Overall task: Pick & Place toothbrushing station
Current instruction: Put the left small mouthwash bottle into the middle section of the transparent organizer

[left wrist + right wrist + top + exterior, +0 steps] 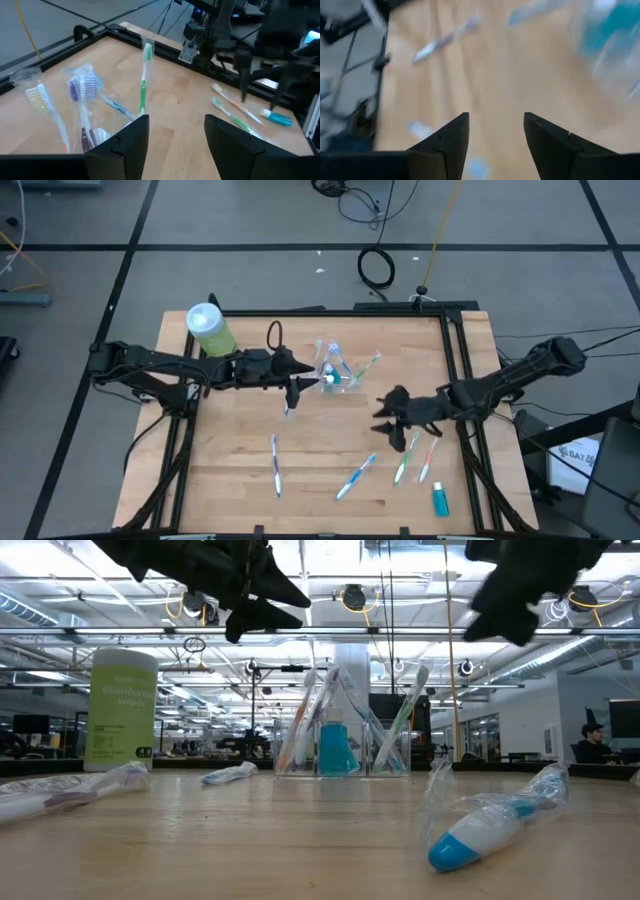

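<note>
We see the left gripper spread and empty, its clear plastic cup of slim bristled toothbrushes just ahead; right gripper spread, empty; behind the left, a green canister reads "disinfecting wipes".

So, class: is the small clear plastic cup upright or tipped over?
Upright: the small clear plastic cup stands on the wooden table, with toothbrushes leaning out its top.

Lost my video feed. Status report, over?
Left gripper open, empty, beside clear cup. Right gripper open, empty, mid-table. Brushes in cup; others loose. Nothing in the way.
</note>
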`<state>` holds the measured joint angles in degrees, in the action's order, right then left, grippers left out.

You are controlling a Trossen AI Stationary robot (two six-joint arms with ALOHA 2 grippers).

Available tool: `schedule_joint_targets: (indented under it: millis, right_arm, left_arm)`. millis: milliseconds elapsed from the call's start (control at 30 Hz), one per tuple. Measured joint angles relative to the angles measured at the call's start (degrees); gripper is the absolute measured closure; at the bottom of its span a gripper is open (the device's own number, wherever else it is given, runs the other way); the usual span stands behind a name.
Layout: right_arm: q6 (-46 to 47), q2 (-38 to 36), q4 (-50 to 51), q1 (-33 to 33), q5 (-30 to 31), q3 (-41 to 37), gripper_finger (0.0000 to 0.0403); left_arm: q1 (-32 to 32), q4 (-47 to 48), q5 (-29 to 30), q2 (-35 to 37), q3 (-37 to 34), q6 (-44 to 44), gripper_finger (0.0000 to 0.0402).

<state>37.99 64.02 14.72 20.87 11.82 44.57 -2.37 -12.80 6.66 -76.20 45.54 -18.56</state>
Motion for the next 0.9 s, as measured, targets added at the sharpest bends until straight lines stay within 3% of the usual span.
schedule_joint_targets:
  millis: [300, 567, 900]
  right_arm:
    - [24.33, 9.83, 3.79, 10.0, -15.32, 5.55, 0.0223]
    - [54.2, 13.91, 11.3, 16.51, -30.03, 5.62, 0.0223]
    - [81.21, 14.32, 18.27, 24.35, -31.1, 5.62, 0.0223]
  left_arm:
    - [0.61, -0.16, 2.62, -0.02, 0.0, 0.21, 0.0206]
    - [0.61, 1.79, 2.88, -0.02, 0.0, 0.46, 0.0206]
    - [0.61, 2.39, 4.17, -0.02, 0.0, 2.38, 0.0206]
